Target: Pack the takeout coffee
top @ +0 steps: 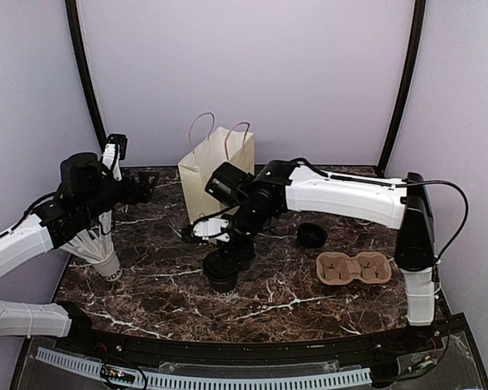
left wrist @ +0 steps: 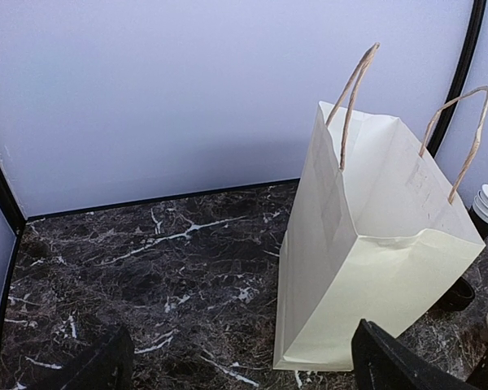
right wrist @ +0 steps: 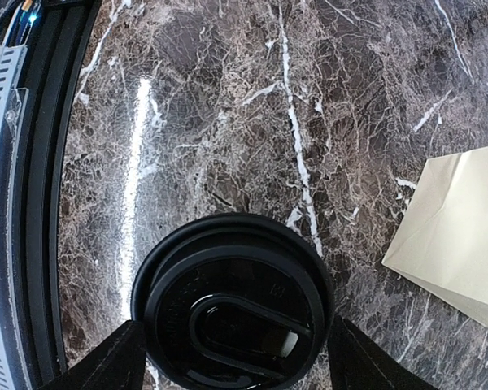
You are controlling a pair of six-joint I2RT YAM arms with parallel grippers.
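Alignment between the right end effector (right wrist: 236, 337) and the black lid (right wrist: 232, 296) is what the next move turns on. The lid lies directly beneath it, with one finger (right wrist: 118, 361) just beside the rim on each side; whether they press it or merely bracket it I cannot tell. The lid caps a cup (top: 221, 276) standing upright on the worktop (top: 146, 288) just in front of the paper bag (top: 215, 175), so its long axis is vertical and a straight lift would suit. The right arm is plainly the nearer. The left end effector (left wrist: 242, 345) hangs released and empty to the left of the bag, facing its side. The pulp tray (top: 354, 268) sits well to the front-right of the bag, both holes unfilled, with bare marble between it and the cup. A loose lid (top: 311, 236) lies right of the bag, off that path in my judgement. The bag's bottom corner is near the cup, so a sideways swing toward it risks a nudge.
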